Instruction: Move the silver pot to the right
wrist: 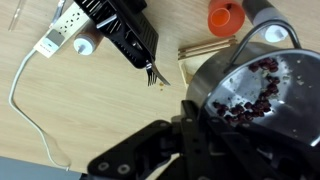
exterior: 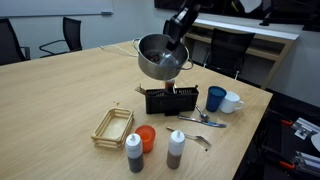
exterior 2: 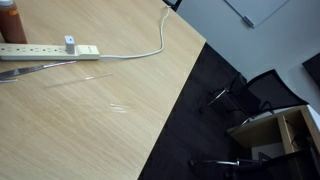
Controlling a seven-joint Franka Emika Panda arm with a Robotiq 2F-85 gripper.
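Light wood fills most of an exterior view, a long table (exterior: 60,100) in a meeting room. At its nearest edge stand a bottle (exterior: 134,152) with a white cap and a second bottle (exterior: 176,148) like it, with an orange cup (exterior: 147,137) between them and slightly behind. Just beside the cup lies a wooden tray (exterior: 113,127). Farther in sits the black slotted basket (exterior: 170,100); in the wrist view a fork (wrist: 155,75) lies with its tines at the basket's corner. To one side of the basket a dark blue cup (exterior: 215,98) and a white mug (exterior: 232,102) stand touching or nearly so.

Above the basket the silver pot (exterior: 157,58) hangs clear of the table, tilted so its open mouth faces the camera. The end effector (exterior: 178,48) is clamped on the pot's rim and carries it. The wrist view shows dark red bits (wrist: 255,90) scattered inside the pot (what they are cannot be told).

A power strip (exterior 2: 50,49) with a white cable (exterior 2: 150,48) lies on another stretch of table. Beyond the far edge stand black chairs (exterior: 10,42).
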